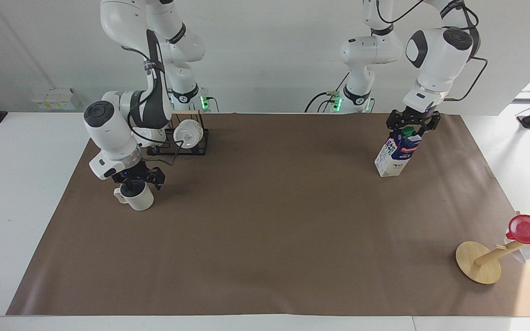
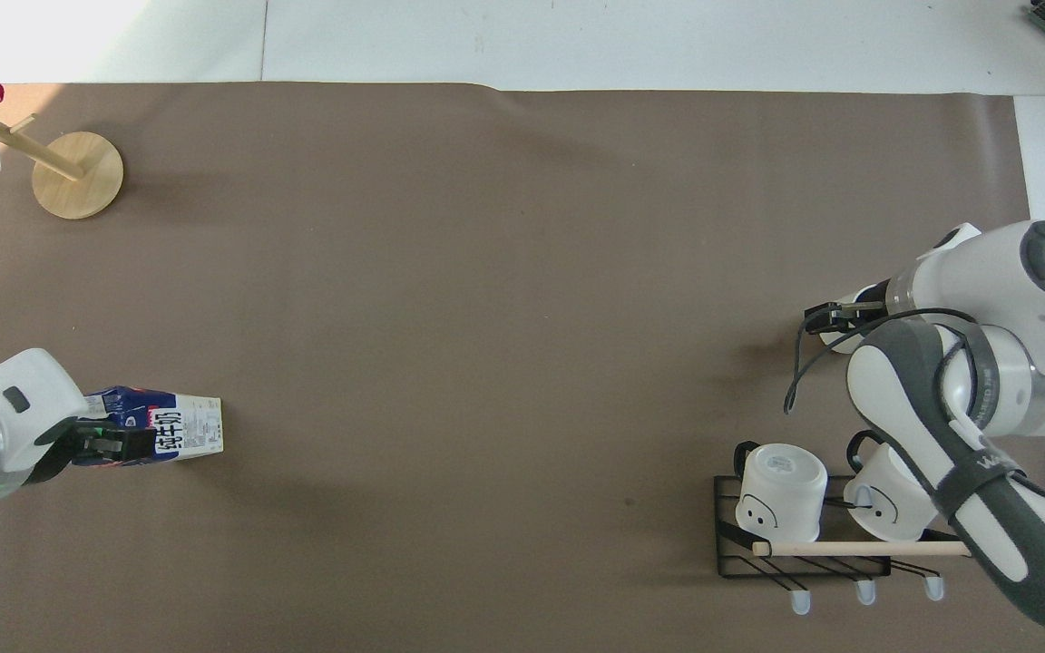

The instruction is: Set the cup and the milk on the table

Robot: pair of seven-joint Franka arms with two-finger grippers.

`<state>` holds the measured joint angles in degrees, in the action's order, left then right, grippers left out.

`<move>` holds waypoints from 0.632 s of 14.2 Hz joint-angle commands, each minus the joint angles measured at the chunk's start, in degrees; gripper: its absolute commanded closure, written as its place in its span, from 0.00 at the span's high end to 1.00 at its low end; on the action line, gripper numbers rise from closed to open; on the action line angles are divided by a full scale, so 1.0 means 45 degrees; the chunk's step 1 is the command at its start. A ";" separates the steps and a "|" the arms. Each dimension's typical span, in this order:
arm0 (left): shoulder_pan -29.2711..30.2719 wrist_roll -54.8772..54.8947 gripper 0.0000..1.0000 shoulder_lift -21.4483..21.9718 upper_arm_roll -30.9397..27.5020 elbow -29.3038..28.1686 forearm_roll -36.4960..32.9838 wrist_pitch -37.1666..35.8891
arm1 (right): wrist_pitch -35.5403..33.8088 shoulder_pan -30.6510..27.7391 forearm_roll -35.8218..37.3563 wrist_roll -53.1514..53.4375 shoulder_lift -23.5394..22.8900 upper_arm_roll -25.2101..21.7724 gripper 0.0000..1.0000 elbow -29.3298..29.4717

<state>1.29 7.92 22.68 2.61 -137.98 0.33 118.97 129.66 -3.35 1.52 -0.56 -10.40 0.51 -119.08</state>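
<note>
Two grippers down now: right gripper (image 1: 137,182) straddling rim of cup (image 1: 139,198), just out from mug rack (image 1: 180,138); left gripper (image 1: 412,127) around milk (image 1: 396,154) cap. Grip unclear on both. Best squeezing firmly before lifting straight.

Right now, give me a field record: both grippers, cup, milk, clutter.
left gripper: down at the green-capped top of the tall white and dark-blue milk carton
milk carton: standing on the brown paper sheet, toward the left arm's end
right gripper: down at the mouth of the off-white ribbed mug
ribbed mug: upright on the sheet
black wire rack: holds two white mugs, nearer the robots than the ribbed mug
round wooden stand: farthest from the robots, standing upright
</note>
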 commanded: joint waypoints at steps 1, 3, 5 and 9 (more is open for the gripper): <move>0.0202 0.0290 0.76 0.0254 0.0064 -0.0276 -0.0015 0.0319 | 0.0346 -0.0115 0.0130 -0.0325 0.0105 0.0063 0.28 -0.0218; 0.0163 0.0387 0.73 0.0254 0.0064 -0.0276 -0.0015 0.0378 | 0.0346 -0.0115 0.0149 -0.0306 0.0105 0.0063 0.00 -0.0218; 0.0202 0.0719 0.65 0.0235 0.0064 -0.0237 -0.0015 0.0359 | 0.0326 -0.0115 0.0130 -0.0286 0.0105 0.0063 0.00 -0.0218; 0.0221 0.0857 0.52 0.0098 0.0064 -0.0120 -0.0015 0.0281 | 0.0151 -0.0115 0.0130 -0.0247 0.0124 0.0083 0.00 -0.0160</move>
<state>1.29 10.39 22.67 2.61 -137.97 0.33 119.46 129.74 -3.36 1.54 -0.56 -10.40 0.50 -119.08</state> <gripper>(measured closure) 0.449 0.956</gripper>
